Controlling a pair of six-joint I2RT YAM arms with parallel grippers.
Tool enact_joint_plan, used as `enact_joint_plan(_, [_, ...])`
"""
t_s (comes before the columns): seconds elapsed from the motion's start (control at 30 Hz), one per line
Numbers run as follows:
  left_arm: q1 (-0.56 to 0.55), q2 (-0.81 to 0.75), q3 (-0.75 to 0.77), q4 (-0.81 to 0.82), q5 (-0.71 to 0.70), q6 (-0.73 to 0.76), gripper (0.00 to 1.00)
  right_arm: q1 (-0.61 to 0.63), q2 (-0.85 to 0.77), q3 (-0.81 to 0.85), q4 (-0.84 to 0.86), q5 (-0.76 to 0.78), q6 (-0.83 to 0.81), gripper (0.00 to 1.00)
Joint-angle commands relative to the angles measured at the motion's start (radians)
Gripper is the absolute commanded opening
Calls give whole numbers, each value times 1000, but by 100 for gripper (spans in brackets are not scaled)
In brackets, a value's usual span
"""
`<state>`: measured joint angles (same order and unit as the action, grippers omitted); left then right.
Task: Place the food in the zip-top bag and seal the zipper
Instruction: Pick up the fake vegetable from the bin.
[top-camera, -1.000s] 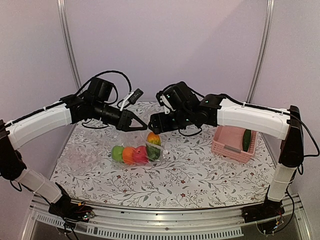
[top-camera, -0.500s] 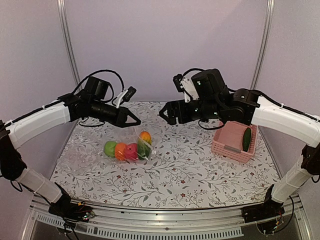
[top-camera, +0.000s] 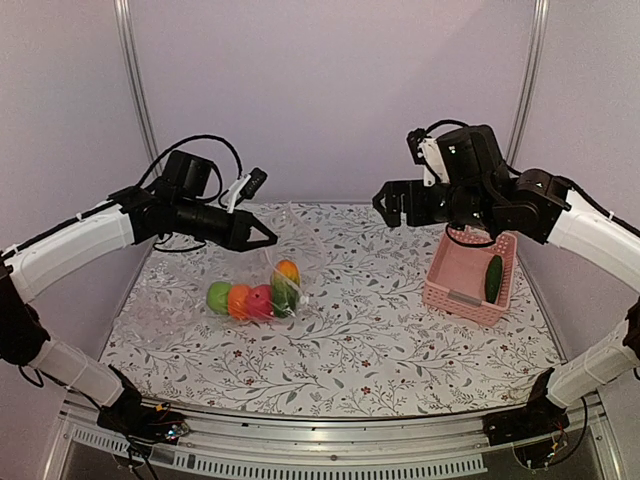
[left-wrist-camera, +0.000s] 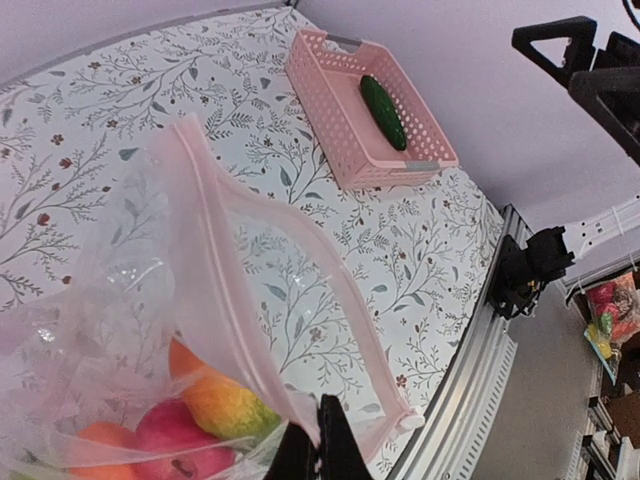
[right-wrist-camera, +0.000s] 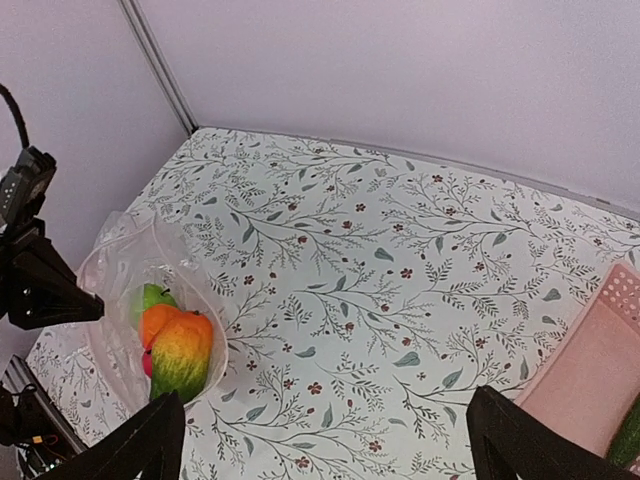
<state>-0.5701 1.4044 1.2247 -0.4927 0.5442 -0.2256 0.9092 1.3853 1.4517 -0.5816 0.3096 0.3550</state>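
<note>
While the left gripper (left-wrist-camera: 318, 440) is pressed together on the rim of the bag (left-wrist-camera: 120, 300), pinching it at the zipper strip (left-wrist-camera: 225, 290) so the mouth stands open, the right gripper (top-camera: 395, 205) hangs spread wide and empty; the cucumber (top-camera: 494, 278) lies in the basket (top-camera: 450, 292), below the right gripper and off to its right, well apart from the left one; its long axis runs along the basket, so the fingers likely must close across it; four fruits sit in the bag beneath the left fingertips.
</note>
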Motion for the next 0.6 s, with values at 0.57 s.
enact_joint_plan(0.57, [3,-74,-20,14,-37,-8,0,-450,-42,-193,-206,-58,88,99])
